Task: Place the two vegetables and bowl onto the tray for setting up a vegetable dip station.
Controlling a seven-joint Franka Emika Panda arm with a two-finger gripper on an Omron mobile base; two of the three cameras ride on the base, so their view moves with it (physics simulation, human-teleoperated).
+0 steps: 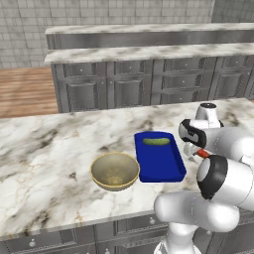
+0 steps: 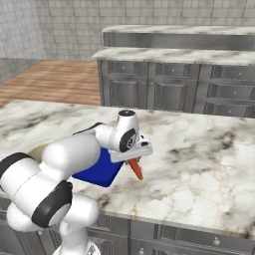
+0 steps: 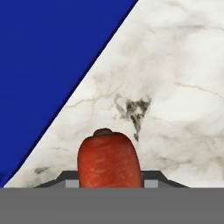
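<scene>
One cucumber point(image 1: 156, 142) lies on the tray point(image 1: 161, 168), at its far end, crosswise. It is dark green and stubby, and nothing touches it.

Tray is deep blue and rectangular with a low rim, flat on the marble counter point(image 1: 49, 149). The rest of its surface is bare blue.

Bowl point(image 1: 114, 171) sits on the counter just left of the tray in the left base view, upright, rim close to the tray's left edge; can't tell if they touch. Tan with a speckled inside.

Carrot point(image 2: 135, 169) is pinched in the gripper point(image 2: 133, 160), jaws closed on its thick end. In the right base view it hangs below the fingers with the tapered tip pointing down and slightly right, off the counter surface. It sits just past the tray's right edge, over marble, not over the blue.

Hand view confirms: the carrot's orange body point(image 3: 109, 159) sits between the finger tips, with the tray's edge point(image 3: 52, 65) running diagonally across the upper left and marble under the carrot.

In the left base view a small red-orange bit of carrot point(image 1: 203, 154) shows beside the wrist, to the right of the tray.

Grey cabinets point(image 1: 129, 89) stand behind the counter.
</scene>
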